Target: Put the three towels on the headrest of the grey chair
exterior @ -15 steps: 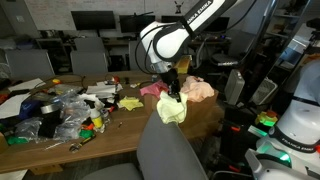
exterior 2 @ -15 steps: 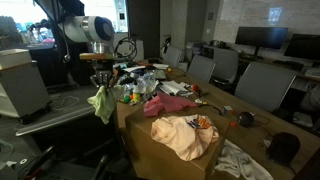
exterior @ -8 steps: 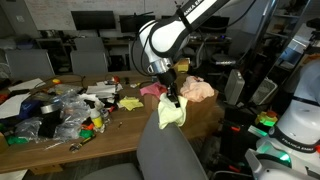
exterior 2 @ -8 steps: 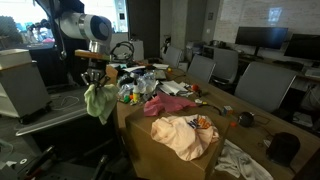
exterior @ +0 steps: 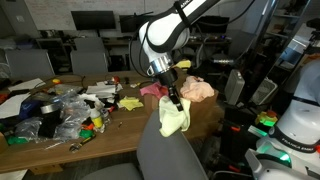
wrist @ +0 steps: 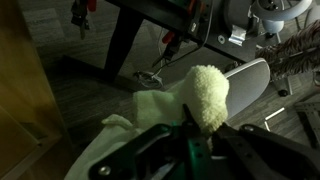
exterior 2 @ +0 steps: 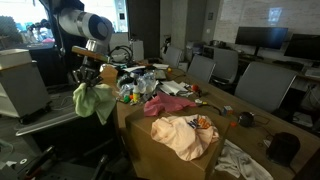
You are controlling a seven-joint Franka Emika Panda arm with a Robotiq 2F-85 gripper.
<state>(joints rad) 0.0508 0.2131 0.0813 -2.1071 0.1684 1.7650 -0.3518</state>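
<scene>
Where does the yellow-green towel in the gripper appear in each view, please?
Exterior view: the yellow-green towel hangs at centre, above the grey chair.
Exterior view: left of centre, hanging.
Wrist view: centre and lower middle.
Shared landmark: the gripper holding it.

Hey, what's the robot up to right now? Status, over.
Gripper shut on yellow towel, hanging just above grey chair. Pink towel and cream towel lying on table. Nothing seen blocking the chair top.
</scene>
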